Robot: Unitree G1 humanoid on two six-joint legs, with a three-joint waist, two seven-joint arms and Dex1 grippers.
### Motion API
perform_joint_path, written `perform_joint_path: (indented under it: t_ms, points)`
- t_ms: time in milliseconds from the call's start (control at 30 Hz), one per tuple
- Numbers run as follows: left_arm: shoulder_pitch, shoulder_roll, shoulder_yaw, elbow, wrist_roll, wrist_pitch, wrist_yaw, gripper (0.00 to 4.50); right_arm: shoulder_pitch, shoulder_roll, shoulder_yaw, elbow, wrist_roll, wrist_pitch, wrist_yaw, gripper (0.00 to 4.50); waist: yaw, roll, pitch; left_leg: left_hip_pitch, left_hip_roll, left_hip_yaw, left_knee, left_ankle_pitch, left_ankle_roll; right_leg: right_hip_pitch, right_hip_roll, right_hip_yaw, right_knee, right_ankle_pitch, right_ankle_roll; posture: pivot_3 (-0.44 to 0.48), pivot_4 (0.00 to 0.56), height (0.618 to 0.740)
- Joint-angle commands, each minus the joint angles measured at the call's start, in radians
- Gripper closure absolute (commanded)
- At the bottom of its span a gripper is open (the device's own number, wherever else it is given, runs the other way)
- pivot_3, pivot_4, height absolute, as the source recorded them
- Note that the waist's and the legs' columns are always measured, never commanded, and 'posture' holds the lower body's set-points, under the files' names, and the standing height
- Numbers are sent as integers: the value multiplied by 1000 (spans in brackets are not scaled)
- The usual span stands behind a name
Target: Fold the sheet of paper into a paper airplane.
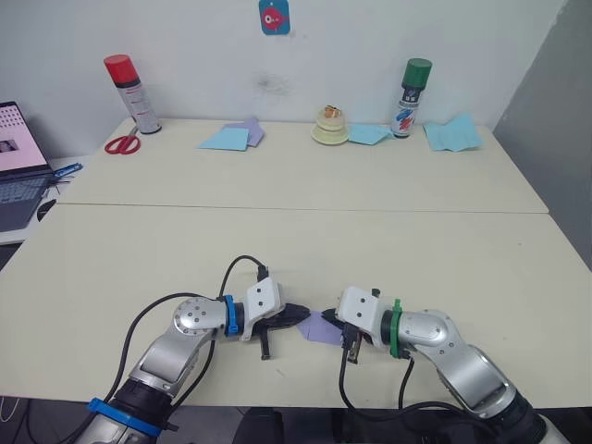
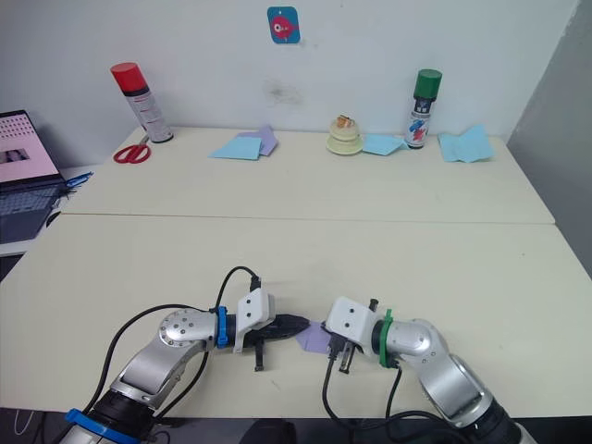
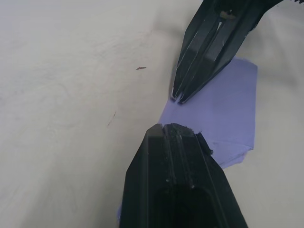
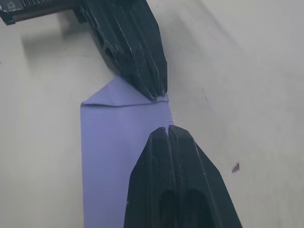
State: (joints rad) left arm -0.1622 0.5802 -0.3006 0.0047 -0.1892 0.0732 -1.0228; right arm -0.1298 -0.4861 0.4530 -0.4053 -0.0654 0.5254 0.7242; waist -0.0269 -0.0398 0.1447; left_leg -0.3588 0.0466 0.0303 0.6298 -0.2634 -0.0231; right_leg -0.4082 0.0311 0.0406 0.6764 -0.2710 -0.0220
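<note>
The sheet of paper (image 1: 319, 327) is a small, folded lavender piece lying flat near the table's front edge, between my two grippers. In the left wrist view it shows as a creased shape (image 3: 223, 104). My left gripper (image 1: 302, 316) points right with its fingers shut, the tip touching the paper's far edge. My right gripper (image 1: 331, 317) points left, also shut, its tip at the same edge (image 4: 168, 127). The two tips nearly meet. I cannot tell whether any paper is caught between either pair of fingers.
Along the table's back stand a red-capped spray can (image 1: 131, 92), red scissors (image 1: 122, 143), light blue papers (image 1: 225, 140) with a lavender scrap (image 1: 250, 129), a small round stack (image 1: 330, 128), a green-capped can (image 1: 413, 97) and more blue paper (image 1: 451, 135). A laptop (image 1: 18, 171) sits far left.
</note>
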Motion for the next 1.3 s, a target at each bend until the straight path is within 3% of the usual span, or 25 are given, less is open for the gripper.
perform_joint_path:
  t_ms: [33, 200, 500, 1067, 1300]
  points:
    - [34, 17, -37, 74, 62, 26, -7, 4500, 44, -48, -48, 25, 2, 79, -9, 4459, 0, 0, 0, 0, 0, 0, 0, 0, 0, 0, 0, 0, 0, 0, 0, 0, 150, 725]
    - [31, 14, -40, 78, 63, 22, -7, 4500, 93, -92, -102, -6, 35, 88, -1, 4459, 0, 1, -1, 0, 0, 0, 0, 0, 0, 1, 0, 0, -2, -1, -1, 0, 150, 725]
    - [7, 0, -43, 59, 57, 28, -10, 4500, 135, -80, -230, -135, 185, -104, 45, 4459, 0, 3, 3, -2, -1, 0, 0, 0, 0, 1, -1, 0, -5, 0, 0, 0, 150, 725]
    - [-75, -55, -69, -33, 83, 71, 9, 4500, 37, -79, 2, 4, 60, -45, 49, 4459, 0, 1, 6, -8, -1, 0, 0, -1, 1, 0, -1, 0, -15, 6, 10, 0, 150, 725]
    - [-29, 24, -41, 51, 113, 16, -9, 4500, 26, -73, 31, 18, 48, -1, 36, 4459, -6, 1, 6, -6, 1, -1, -1, -1, 1, 0, 1, 0, -13, 6, 10, 0, 150, 725]
